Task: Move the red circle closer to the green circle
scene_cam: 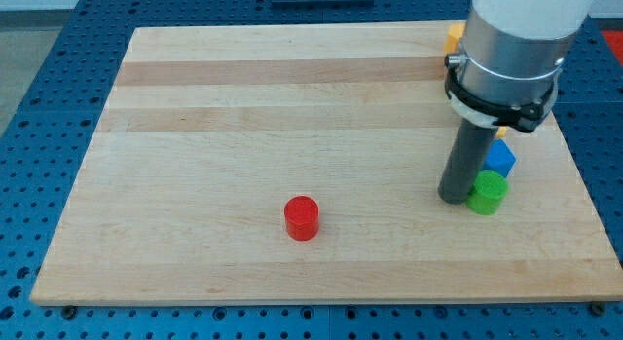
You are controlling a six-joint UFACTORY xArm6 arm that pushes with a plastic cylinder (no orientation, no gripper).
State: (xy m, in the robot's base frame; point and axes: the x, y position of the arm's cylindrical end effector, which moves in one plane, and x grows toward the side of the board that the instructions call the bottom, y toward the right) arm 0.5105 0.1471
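Note:
The red circle is a short red cylinder lying on the wooden board, below the board's middle. The green circle sits at the view's right, touching a blue block just above it. My tip rests on the board right against the green circle's left side, far to the right of the red circle. The rod rises from there into the large grey arm body.
A yellow-orange block shows at the board's top right edge, partly hidden behind the arm. The board lies on a blue perforated table.

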